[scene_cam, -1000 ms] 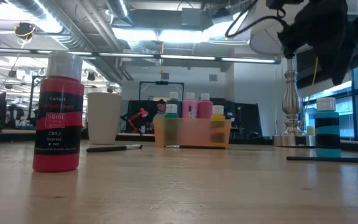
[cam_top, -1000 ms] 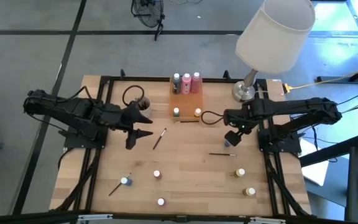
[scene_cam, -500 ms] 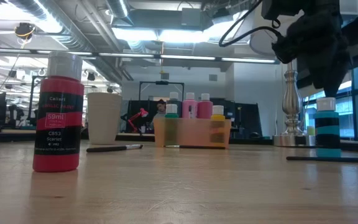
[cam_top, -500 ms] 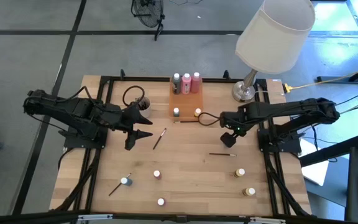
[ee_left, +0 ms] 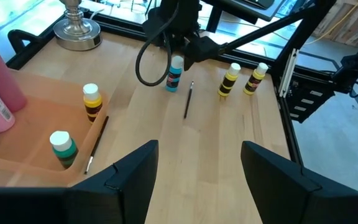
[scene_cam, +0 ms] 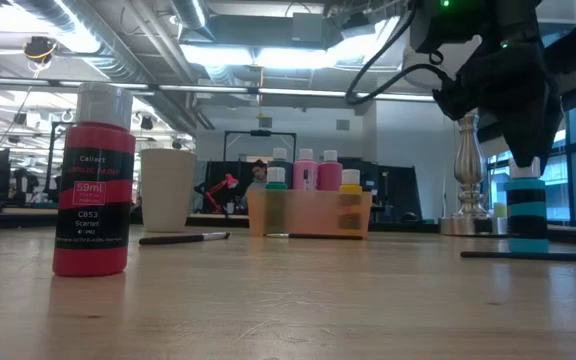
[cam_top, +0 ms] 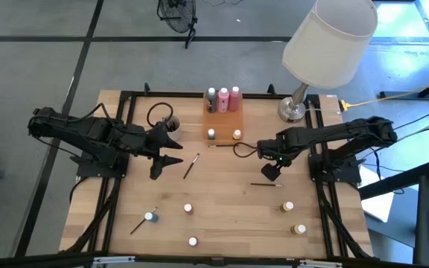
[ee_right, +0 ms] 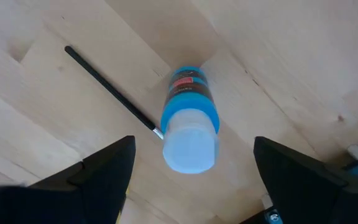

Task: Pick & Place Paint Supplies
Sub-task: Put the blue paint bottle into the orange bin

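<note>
The right gripper (cam_top: 272, 172) hangs with its fingers spread wide directly above an upright blue paint pot (ee_right: 189, 127) with a white cap, not touching it; the pot stands on the table (cam_top: 222, 216) toward 3 o'clock, with a thin dark paintbrush (cam_top: 267, 184) lying just beside it at its 6 o'clock side. The left gripper (cam_top: 171, 150) waits at the table's 9 o'clock side, fingers apart and holding nothing. Three taller bottles (cam_top: 223, 99) stand in the orange tray (cam_top: 222, 119) at 12 o'clock, with two small pots in its near part, and more pots sit scattered toward 6 o'clock.
</note>
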You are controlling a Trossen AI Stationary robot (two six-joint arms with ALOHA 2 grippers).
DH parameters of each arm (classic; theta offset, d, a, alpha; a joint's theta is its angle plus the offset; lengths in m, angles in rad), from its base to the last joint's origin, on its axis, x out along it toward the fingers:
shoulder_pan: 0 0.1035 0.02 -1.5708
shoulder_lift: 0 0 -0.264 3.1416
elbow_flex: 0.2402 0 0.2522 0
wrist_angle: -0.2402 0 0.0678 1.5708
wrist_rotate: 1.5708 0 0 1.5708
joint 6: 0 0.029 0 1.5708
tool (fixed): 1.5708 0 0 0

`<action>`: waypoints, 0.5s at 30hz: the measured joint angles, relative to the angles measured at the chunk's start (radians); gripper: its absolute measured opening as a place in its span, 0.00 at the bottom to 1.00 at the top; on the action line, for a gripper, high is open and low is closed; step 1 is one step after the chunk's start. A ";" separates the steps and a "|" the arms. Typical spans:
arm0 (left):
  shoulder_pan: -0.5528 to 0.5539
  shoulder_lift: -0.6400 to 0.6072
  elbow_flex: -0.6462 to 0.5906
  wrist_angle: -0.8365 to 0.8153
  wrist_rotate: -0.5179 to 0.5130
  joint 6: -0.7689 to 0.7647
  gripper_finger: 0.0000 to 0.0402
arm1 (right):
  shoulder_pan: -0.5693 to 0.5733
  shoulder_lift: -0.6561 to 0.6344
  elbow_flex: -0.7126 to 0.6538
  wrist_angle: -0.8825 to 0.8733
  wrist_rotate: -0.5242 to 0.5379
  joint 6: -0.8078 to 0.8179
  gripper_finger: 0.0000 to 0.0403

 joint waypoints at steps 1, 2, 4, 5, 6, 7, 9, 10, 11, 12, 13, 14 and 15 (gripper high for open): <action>-0.002 0.000 0.000 0.000 0.000 0.000 0.56 | 0.000 0.005 0.000 0.001 0.000 -0.001 0.81; -0.003 0.000 0.000 0.001 0.000 0.000 0.56 | 0.000 0.009 0.000 0.006 0.000 -0.003 0.81; -0.008 0.000 0.000 0.001 0.000 -0.008 0.56 | 0.000 0.012 0.000 0.013 0.007 -0.003 0.79; -0.010 0.000 0.000 0.002 0.000 -0.013 0.56 | 0.000 0.011 0.000 0.018 0.014 -0.003 0.79; -0.010 0.000 0.000 0.002 0.000 -0.017 0.56 | 0.000 0.011 0.000 0.025 0.023 -0.003 0.78; -0.010 0.000 0.000 0.001 0.000 -0.019 0.56 | 0.000 0.011 0.000 0.028 0.027 -0.003 0.77; -0.010 0.000 0.000 0.002 0.001 -0.025 0.56 | -0.003 0.011 0.000 0.023 0.026 -0.003 0.75; -0.010 0.000 0.000 0.002 0.001 -0.026 0.56 | -0.003 0.011 0.000 0.021 0.027 -0.003 0.74; -0.010 0.000 0.000 0.002 0.002 -0.026 0.56 | -0.003 0.011 0.000 0.018 0.026 -0.003 0.73; -0.010 0.000 0.000 0.002 0.005 -0.026 0.56 | -0.003 0.011 0.000 0.017 0.026 -0.003 0.72; -0.010 0.000 0.000 0.003 0.008 -0.027 0.56 | -0.003 0.011 0.000 0.017 0.026 -0.002 0.71; -0.010 0.000 0.000 0.002 0.012 -0.032 0.56 | -0.002 0.011 0.000 0.017 0.026 0.001 0.70; -0.010 0.001 0.000 0.002 0.016 -0.039 0.56 | -0.002 0.011 0.000 0.016 0.026 0.002 0.69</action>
